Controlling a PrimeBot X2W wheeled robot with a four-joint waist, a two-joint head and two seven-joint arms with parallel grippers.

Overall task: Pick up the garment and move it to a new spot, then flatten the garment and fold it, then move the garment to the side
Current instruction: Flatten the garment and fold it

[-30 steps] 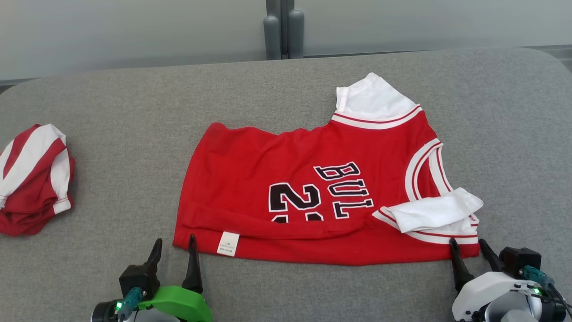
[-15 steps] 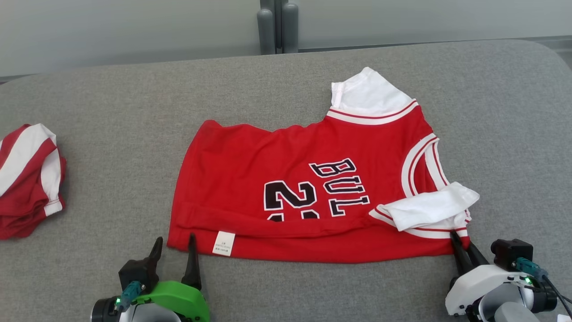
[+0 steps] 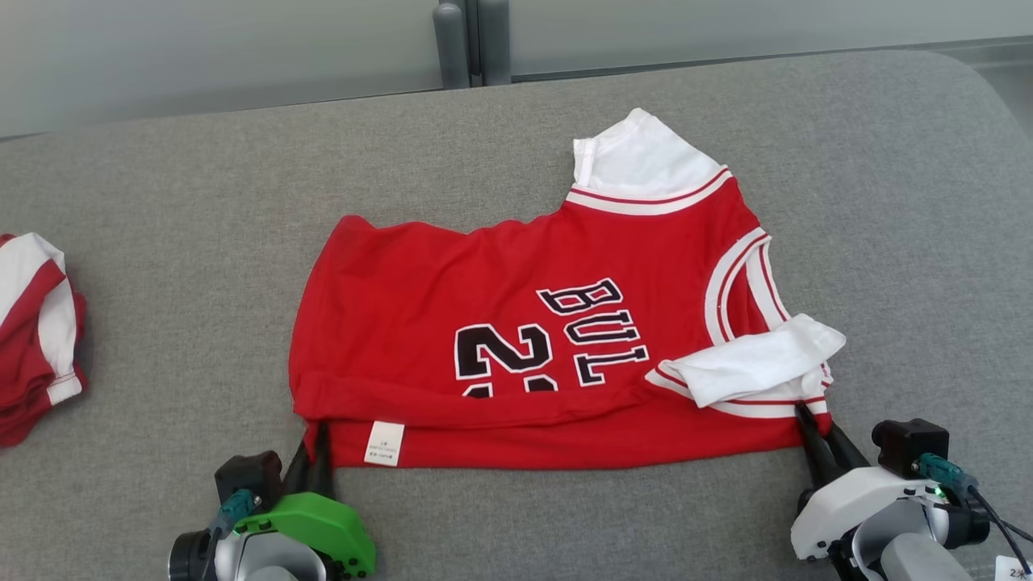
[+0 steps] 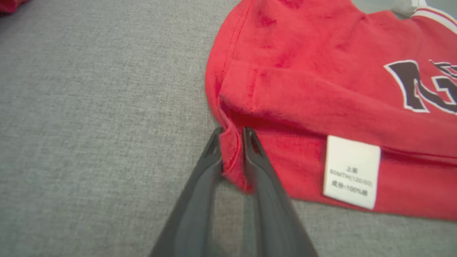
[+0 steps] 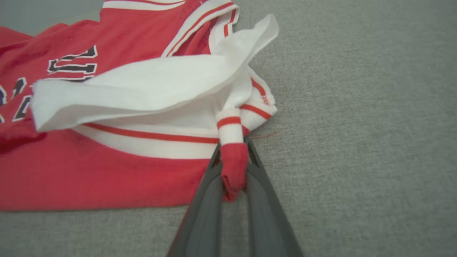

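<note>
The garment [image 3: 524, 323], a red jersey with black lettering and white trim, lies spread sideways in the middle of the grey surface [image 3: 161, 202]. Its hem is to the left and its neck to the right. Along the near edge a band of cloth is doubled over, just above the care label [image 3: 384, 443], and a white sleeve [image 3: 759, 359] flops across the near right shoulder.

Both near corners are taken. The left end effector [image 4: 232, 142] is clenched on the hem corner, with red cloth bunched between its fingers. The right end effector [image 5: 234, 150] is clenched on the striped trim at the shoulder corner, a red tip poking back through the grip. Whether the left pinch holds both layers or only the top one is hard to tell from the wrist view.

This looks like the start of the fold, or a last tug to flatten. The next move calls for both arms to lift together and keep the near edge taut, so that the doubled band and loose sleeve do not crease.

A second red-and-white cloth [image 3: 36, 323] sits well apart at the far left.
</note>
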